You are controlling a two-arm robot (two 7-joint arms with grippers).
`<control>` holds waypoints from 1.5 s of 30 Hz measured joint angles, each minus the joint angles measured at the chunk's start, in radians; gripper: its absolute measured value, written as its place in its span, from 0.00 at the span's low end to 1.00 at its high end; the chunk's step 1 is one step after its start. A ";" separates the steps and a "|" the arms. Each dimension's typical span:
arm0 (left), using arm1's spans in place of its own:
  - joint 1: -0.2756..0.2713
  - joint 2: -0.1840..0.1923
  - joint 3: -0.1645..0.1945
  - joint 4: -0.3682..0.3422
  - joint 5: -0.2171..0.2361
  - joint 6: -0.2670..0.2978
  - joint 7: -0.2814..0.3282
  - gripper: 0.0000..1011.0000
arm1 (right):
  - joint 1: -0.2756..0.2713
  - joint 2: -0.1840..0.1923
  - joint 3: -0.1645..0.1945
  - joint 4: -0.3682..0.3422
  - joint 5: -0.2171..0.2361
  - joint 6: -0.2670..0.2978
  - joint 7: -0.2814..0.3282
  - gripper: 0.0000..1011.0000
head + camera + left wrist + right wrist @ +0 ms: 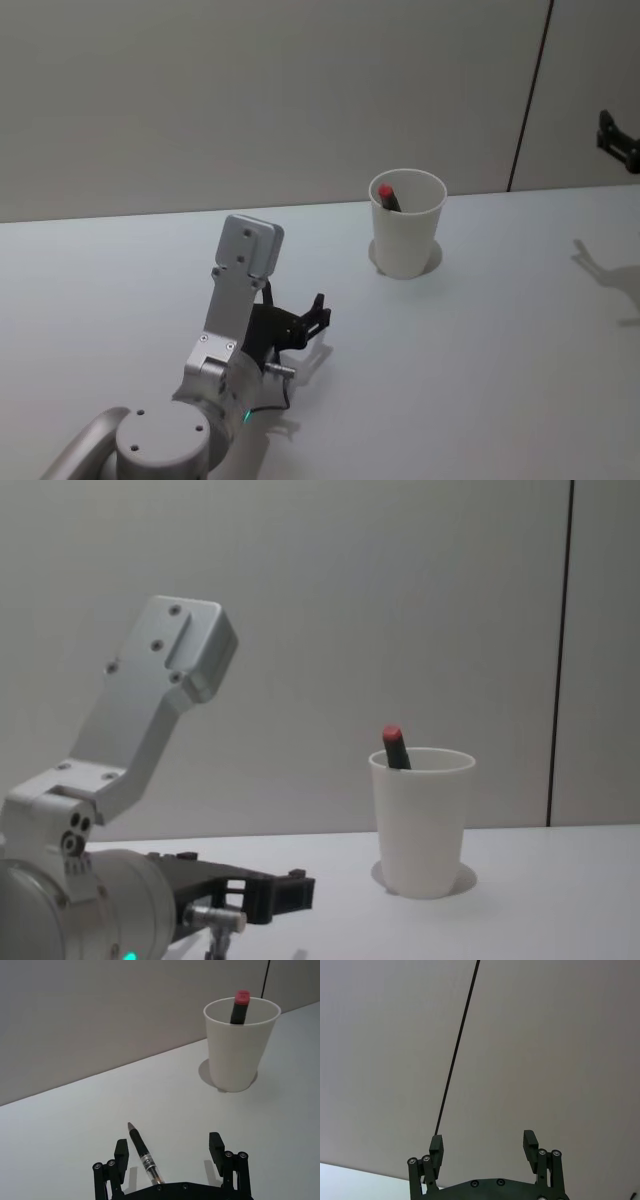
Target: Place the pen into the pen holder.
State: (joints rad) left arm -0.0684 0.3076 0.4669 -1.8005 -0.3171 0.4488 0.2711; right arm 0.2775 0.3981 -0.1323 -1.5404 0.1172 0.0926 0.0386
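Left gripper (168, 1141) low, spread wide astride pen (143, 1152), right gripper (482, 1136) raised, wide.

Setting: a robot test laboratory or similar bench cell, indicated by a plain white table (480, 380) set against featureless grey wall panels (250, 90) joined by a dark vertical seam (530, 95).
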 joint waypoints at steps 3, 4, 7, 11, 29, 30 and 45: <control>0.002 -0.010 -0.002 -0.003 -0.007 0.007 0.025 0.99 | 0.000 0.000 0.000 0.000 0.000 0.000 0.000 0.99; 0.002 -0.016 -0.003 -0.005 -0.014 0.016 0.044 0.99 | 0.000 0.000 0.000 0.000 0.000 0.000 0.000 0.99; 0.002 -0.025 -0.006 -0.008 -0.022 0.028 0.066 0.99 | 0.000 0.000 0.000 0.000 0.000 0.000 0.000 0.99; 0.002 -0.040 -0.009 -0.014 -0.032 0.054 0.095 0.99 | 0.000 0.000 0.000 0.000 0.000 0.000 0.000 0.99; -0.005 -0.073 -0.015 -0.017 -0.029 0.140 0.094 0.99 | 0.000 0.000 0.000 0.000 0.000 0.000 0.000 0.99; -0.006 -0.074 -0.016 -0.014 -0.026 0.143 0.090 0.99 | 0.000 0.000 0.000 0.000 0.000 0.000 0.000 0.99; -0.016 -0.088 -0.024 0.041 0.005 0.143 0.039 0.99 | 0.000 0.000 0.000 0.000 0.000 0.000 0.000 0.99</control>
State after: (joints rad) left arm -0.0843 0.2194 0.4430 -1.7593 -0.3122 0.5915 0.3101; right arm 0.2775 0.3981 -0.1324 -1.5403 0.1172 0.0927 0.0386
